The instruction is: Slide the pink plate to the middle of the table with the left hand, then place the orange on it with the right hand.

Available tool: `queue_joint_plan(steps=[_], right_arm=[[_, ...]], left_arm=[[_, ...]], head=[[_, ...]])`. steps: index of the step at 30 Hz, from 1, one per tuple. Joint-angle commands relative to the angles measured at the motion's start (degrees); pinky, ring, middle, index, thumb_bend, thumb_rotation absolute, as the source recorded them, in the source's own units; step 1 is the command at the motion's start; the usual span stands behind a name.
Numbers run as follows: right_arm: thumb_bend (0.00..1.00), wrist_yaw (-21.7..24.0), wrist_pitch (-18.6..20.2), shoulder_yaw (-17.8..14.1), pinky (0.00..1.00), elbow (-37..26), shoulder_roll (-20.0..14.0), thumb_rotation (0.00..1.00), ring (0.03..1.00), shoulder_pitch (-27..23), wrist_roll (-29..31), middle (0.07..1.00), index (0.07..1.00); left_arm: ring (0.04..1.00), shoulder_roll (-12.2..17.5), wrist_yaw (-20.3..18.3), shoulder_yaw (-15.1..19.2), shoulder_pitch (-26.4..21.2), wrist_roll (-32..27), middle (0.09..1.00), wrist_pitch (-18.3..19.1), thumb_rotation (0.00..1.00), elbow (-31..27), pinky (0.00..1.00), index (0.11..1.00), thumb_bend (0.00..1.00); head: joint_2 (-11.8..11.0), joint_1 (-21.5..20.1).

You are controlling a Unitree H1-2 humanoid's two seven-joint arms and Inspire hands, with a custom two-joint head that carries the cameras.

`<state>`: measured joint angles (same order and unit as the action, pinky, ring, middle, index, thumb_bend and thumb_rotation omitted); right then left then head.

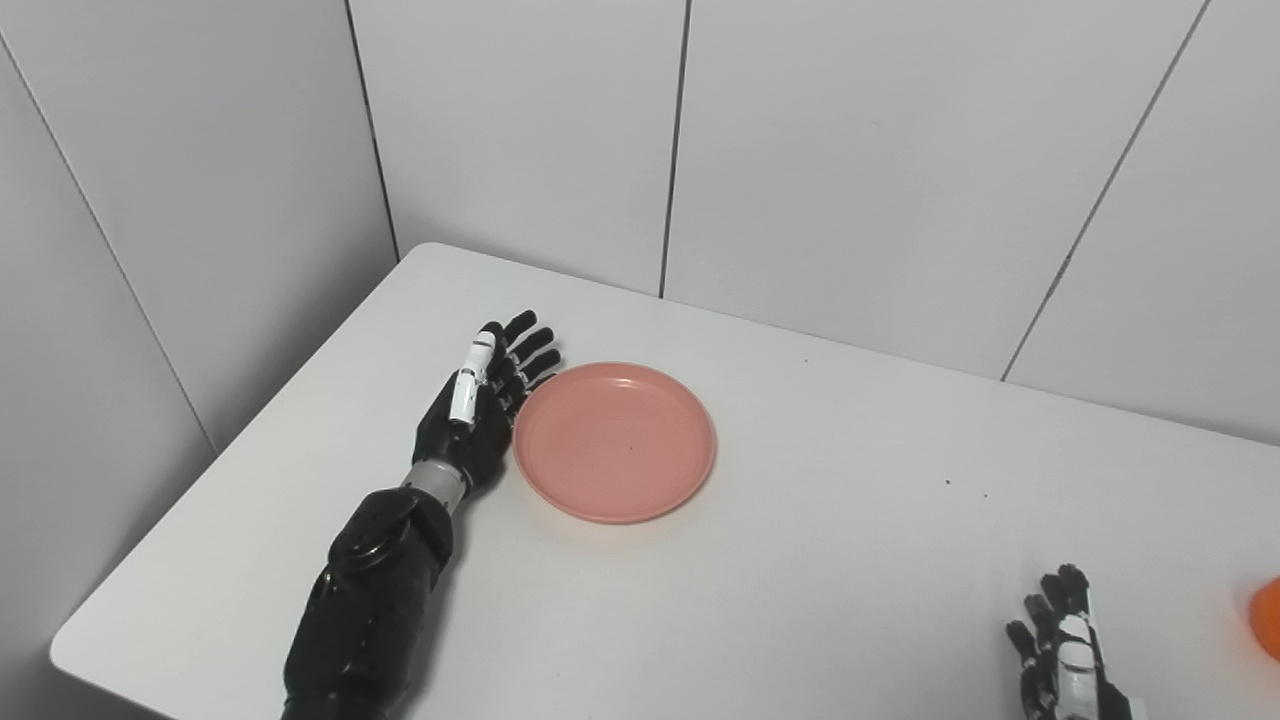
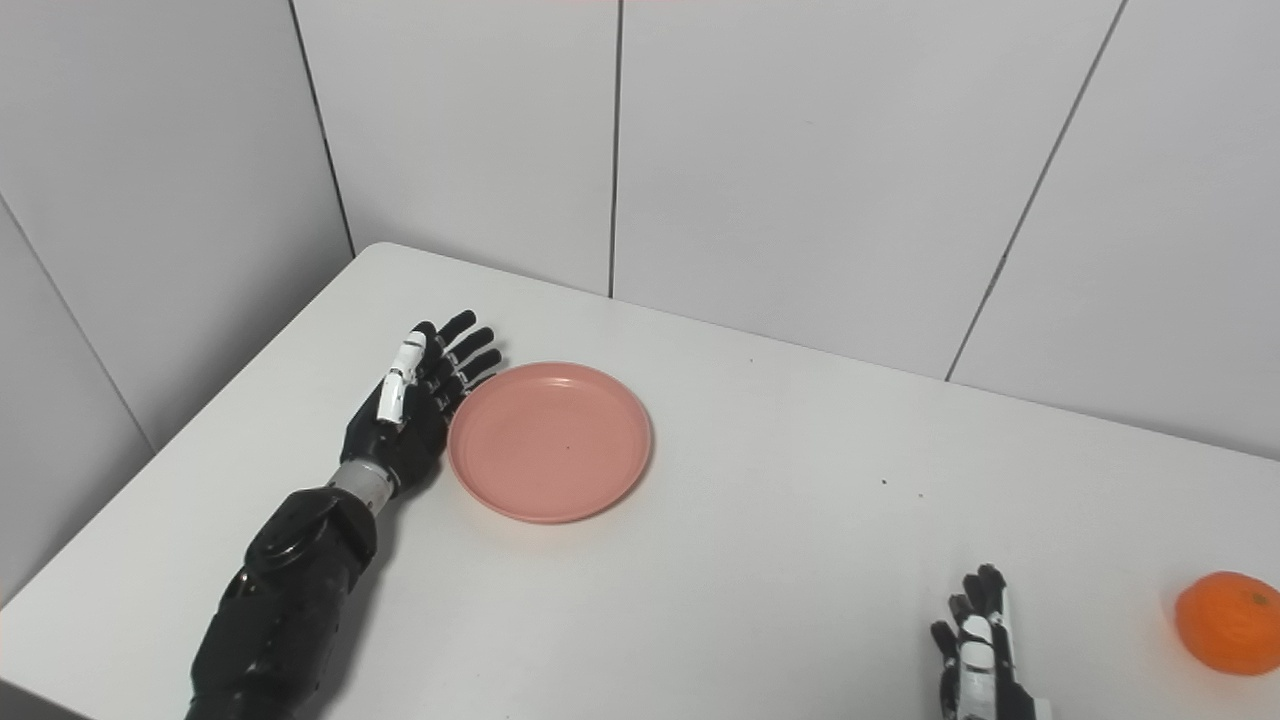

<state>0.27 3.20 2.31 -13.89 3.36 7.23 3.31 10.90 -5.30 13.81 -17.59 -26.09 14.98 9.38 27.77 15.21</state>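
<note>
Plate (image 2: 550, 441) lies left of the table's (image 2: 760, 560) middle, the left hand (image 2: 412, 405) flat against its left rim, fingers spread, holding nothing. Right hand (image 2: 975, 645) waits near, fingers apart; orange (image 2: 1227, 622) just right of it.

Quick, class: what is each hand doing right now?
Left hand: open, holding nothing, beside the pink plate.
Right hand: open, holding nothing, apart from the orange.
</note>
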Motion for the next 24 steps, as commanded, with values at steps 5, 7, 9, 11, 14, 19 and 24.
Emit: queue_joint_plan(steps=[5,7,9,11,14,19,24], right_arm=[[0.18,-0.2,-0.3,0.49,1.0,-2.31,0.17,1.0,1.0,-0.01,-1.24,1.0,1.0],[0.18,-0.06,-0.54,0.42,1.0,-2.21,0.27,1.0,1.0,0.04,-0.89,1.0,1.0],[0.18,0.12,-1.52,0.44,1.0,-1.78,0.28,1.0,1.0,0.02,-0.64,1.0,1.0],[0.18,0.03,-1.97,0.52,1.0,-1.56,0.35,1.0,1.0,-0.03,-0.85,1.0,1.0],[0.2,-0.12,-1.34,0.58,1.0,-1.73,0.53,1.0,1.0,-0.06,-0.98,1.0,1.0],[0.19,-0.61,-0.29,0.63,1.0,-2.4,0.96,1.0,0.999,-0.04,-1.48,1.0,1.0],[0.2,-0.76,-0.05,1.01,1.0,-2.72,1.04,1.0,0.996,0.17,-1.95,1.0,1.0]], left_arm=[[0.892,-1.77,0.81,-1.37,-0.36,1.03,0.895,2.58,1.0,-0.47,0.89,0.874,0.33],[0.888,-2.22,0.89,-1.53,-0.39,0.96,0.893,2.91,1.0,-0.48,0.89,0.873,0.33],[0.89,-2.48,0.65,-1.74,-0.3,0.92,0.896,3.07,1.0,-0.54,0.89,0.877,0.33],[0.893,-2.55,0.27,-2.06,-0.21,0.97,0.898,2.82,1.0,-0.35,0.89,0.883,0.33],[0.901,-2.63,-0.29,-2.68,-0.1,1.03,0.905,2.58,1.0,-0.07,0.9,0.9,0.33],[0.906,-3.08,-0.8,-3.6,0.06,1.06,0.911,2.44,1.0,0.34,0.91,0.905,0.33],[0.915,-3.95,-1.18,-4.1,0.31,0.74,0.92,2.44,1.0,0.36,0.91,0.912,0.34]], head=[[0.43,-0.36],[0.66,-0.58],[0.78,-0.77],[0.95,-1.0],[1.22,-1.39],[1.74,-2.09],[2.24,-2.66]])
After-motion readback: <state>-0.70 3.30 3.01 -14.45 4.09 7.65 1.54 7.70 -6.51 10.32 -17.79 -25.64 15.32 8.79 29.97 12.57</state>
